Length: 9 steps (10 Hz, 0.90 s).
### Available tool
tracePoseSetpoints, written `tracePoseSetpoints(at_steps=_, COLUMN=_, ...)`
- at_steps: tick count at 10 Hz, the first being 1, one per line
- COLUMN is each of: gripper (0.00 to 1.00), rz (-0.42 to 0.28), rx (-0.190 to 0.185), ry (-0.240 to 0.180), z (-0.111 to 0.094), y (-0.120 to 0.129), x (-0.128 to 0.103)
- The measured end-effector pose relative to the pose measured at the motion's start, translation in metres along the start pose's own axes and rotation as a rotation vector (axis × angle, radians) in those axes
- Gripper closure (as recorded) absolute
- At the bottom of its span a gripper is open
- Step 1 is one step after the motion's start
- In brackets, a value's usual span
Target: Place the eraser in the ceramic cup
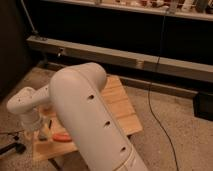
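Left: the gripper [41, 134] hangs over the wooden table [122, 107] near its front-left corner, jaws spread wide; I cannot tell what they touch. Just right lies an orange carrot [62, 136]. The white arm [90, 115] covers the table's middle. I cannot make out the eraser's place or long axis.

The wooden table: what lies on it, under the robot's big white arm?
An orange carrot lies near the front edge of the table, beside the gripper. The white arm covers the middle, so the eraser and cup cannot be seen.
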Motion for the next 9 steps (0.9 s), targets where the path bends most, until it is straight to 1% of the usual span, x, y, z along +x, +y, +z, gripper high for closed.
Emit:
tracePoseSetpoints(at_steps=5, gripper=0.35, rz=0.000, rx=0.000, ry=0.000, z=0.000, y=0.000, x=0.000)
tracePoseSetpoints(at_steps=6, gripper=0.35, rz=-0.012, rx=-0.007, ry=-0.027, z=-0.004, y=0.003, x=-0.006)
tracePoseSetpoints(at_steps=7, gripper=0.35, rz=-0.029, rx=-0.020, ry=-0.063, z=-0.010, y=0.011, x=-0.013)
tracePoseSetpoints(at_steps=8, gripper=0.35, rz=-0.064, rx=-0.036, ry=-0.101, z=-0.018, y=0.023, x=-0.020)
tracePoseSetpoints(at_steps=9, gripper=0.35, rz=-0.082, rx=-0.046, ry=-0.114, z=-0.021, y=0.029, x=-0.021)
